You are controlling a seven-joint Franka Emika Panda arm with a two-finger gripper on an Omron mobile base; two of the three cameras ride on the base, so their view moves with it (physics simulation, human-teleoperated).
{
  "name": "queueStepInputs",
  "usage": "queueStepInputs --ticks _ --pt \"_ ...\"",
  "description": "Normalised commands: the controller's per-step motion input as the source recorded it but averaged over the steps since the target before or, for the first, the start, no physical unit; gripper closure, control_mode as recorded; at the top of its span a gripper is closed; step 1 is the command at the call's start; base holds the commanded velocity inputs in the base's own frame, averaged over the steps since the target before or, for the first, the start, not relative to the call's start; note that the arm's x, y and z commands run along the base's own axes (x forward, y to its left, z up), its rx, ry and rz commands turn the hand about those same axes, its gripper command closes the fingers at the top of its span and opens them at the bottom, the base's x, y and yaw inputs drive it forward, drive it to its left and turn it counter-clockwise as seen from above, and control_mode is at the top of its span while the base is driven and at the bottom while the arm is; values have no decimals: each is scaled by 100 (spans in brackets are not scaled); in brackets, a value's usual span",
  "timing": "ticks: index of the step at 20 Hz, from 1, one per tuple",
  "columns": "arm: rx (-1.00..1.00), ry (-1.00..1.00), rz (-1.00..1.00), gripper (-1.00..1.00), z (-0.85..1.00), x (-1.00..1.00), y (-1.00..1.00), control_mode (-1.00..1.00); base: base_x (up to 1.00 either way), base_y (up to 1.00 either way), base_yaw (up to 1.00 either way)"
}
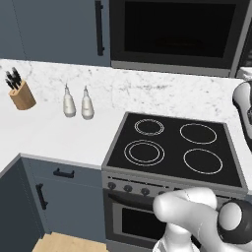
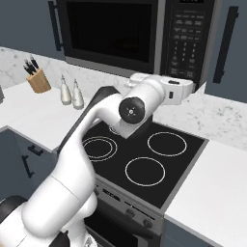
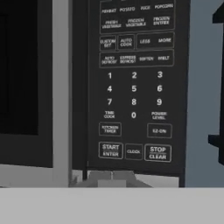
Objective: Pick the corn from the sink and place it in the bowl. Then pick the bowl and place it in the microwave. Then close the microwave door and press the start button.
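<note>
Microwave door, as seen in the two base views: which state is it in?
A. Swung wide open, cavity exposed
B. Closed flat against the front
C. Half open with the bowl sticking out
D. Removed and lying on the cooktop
B. The microwave door sits flush beside the keypad panel, its dark window facing out above the cooktop, with no cavity exposed.

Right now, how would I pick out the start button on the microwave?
Find the microwave above the cooktop; its keypad is right of the door. In the keypad's bottom row, the start button is leftmost, marked START ENTER, beside the clock button.
</note>
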Motion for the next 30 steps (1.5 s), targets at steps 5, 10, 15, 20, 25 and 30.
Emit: queueStepInputs --ticks 5,10,15,20,25,30 --pt "0 0 0 100 0 34 -8 -100 0 0 0" --pt "0 0 0 100 0 29 0 -100 0 0 0" --pt "0 0 0 100 -9 15 -5 -100 0 0 0" --pt "0 0 0 100 -8 14 0 -100 0 0 0" --pt "0 0 0 100 0 19 -2 -100 0 0 0" --pt "0 0 0 100 0 16 -13 -100 0 0 0"
